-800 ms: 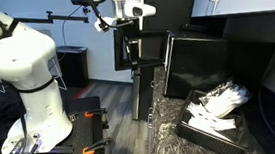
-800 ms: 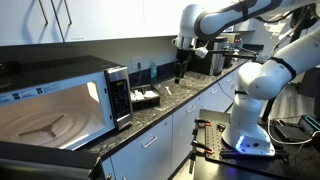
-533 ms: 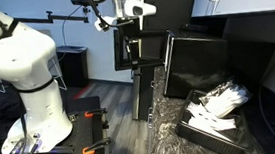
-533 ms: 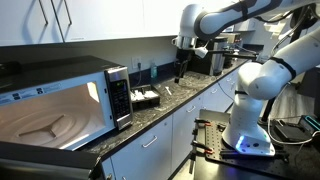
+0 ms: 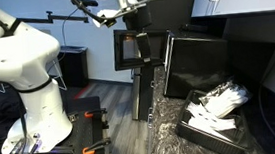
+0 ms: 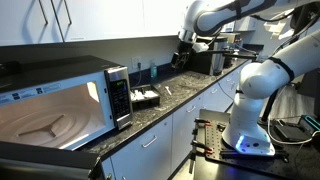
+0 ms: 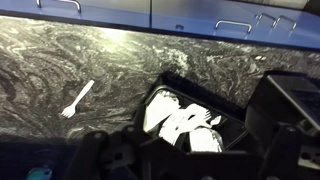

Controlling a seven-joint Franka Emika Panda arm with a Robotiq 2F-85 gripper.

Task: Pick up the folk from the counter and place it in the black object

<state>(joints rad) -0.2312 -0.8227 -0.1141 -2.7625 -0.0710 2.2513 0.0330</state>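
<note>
Risen since a moment ago, the gripper point(image 5: 138, 25) now hangs higher above the counter point(image 7: 40, 50), a glossy dark stone slab veined with grey. Its jaws stand wide apart, though the wrist view shows only dark blurs. The fork point(image 7: 77, 98), slim white plastic, lies flat on the stone, apart from the black tray point(image 7: 200, 92), to the tray's left in the wrist view. That tray is shallow, rectangular and raised-rimmed, with crumpled white pieces inside.
</note>
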